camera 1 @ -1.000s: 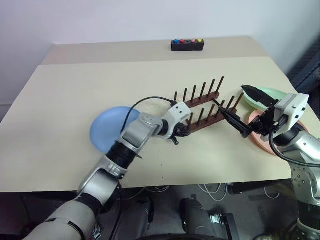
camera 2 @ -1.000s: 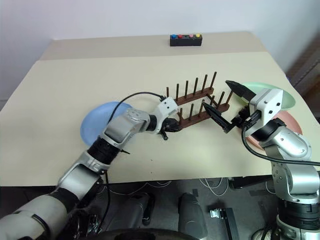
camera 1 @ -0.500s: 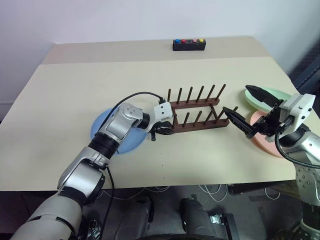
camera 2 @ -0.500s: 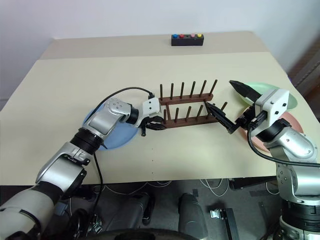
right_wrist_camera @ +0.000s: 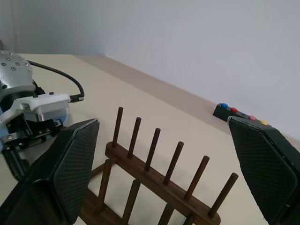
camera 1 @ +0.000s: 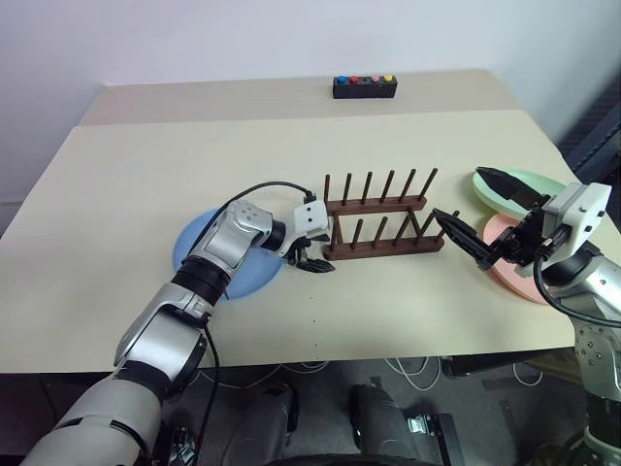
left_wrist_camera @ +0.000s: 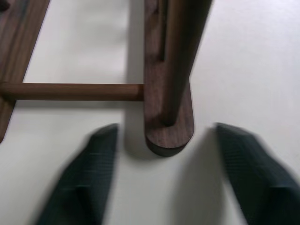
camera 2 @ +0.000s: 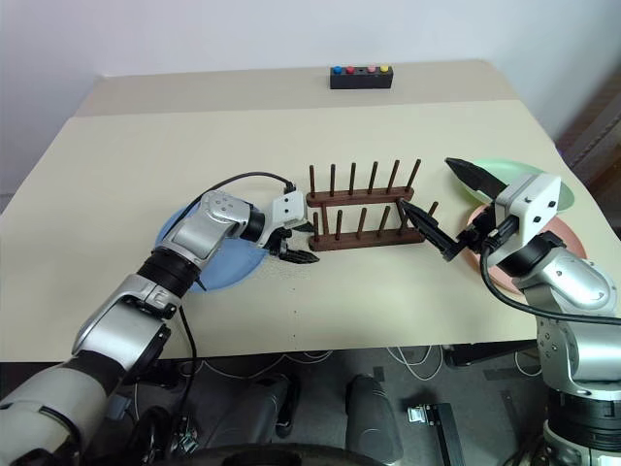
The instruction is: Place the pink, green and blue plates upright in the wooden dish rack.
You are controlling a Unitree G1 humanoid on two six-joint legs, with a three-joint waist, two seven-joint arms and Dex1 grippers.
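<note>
At mid-bench our left end effector [left_wrist_camera: 157,183] stands open and empty around the wooden dish rack's [camera 1: 376,228] left end, seemingly squaring it; our right end effector [camera 1: 482,214] waits wide open, empty, near the pink plate [camera 1: 505,267].

Evenly lit, soft and diffuse, no hard glare anywhere on the matte beige table [camera 1: 146,175]. Faint, short shadows only: a soft dark patch under the wooden dish rack [camera 1: 378,218] toward lower centre, another beneath the left gripper [camera 1: 312,264]. Slightly washed out along the upper edge, where the pale wall [camera 1: 291,39] fades to a bluish white. Dim and murky along the bottom edge, below the table. Mild softness throughout both head views, fine detail smeared. In the left wrist view, fingers [left_wrist_camera: 86,178] smeared at the bottom edge, rack rail sharper at centre. In the right wrist view, mesh on the fingers [right_wrist_camera: 70,168] crisp, the far button box [right_wrist_camera: 241,115] softer.
</note>
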